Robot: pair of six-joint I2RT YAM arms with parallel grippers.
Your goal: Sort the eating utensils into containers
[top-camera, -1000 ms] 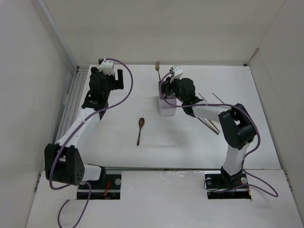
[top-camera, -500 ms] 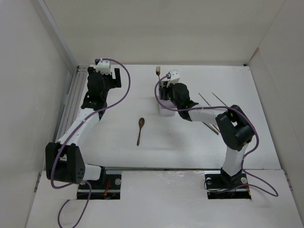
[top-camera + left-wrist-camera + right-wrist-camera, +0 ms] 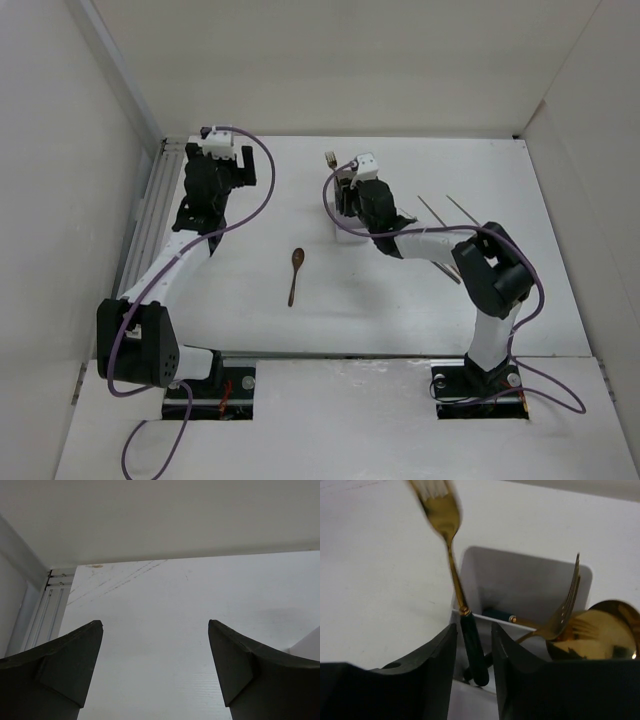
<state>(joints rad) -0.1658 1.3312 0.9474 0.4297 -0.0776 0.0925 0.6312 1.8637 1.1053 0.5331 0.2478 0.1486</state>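
Observation:
A gold-headed fork with a dark handle stands tilted, its handle end down in the white divided container. My right gripper straddles that handle, open, with a gap on each side. A second fork and a gold spoon bowl lie in the box beside it. From above, the fork sticks up past the right gripper over the container. A spoon lies at mid table, and chopsticks lie to the right. My left gripper hangs open over bare table, holding nothing.
The left gripper hovers at the far left near a ribbed rail. White walls close off the back and both sides. Purple cables loop over both arms. More thin chopsticks lie behind the right arm.
The right gripper has moved lower over the container and its jaws have parted from the fork handle. The fork's head has tipped leftward. The left arm has barely moved.

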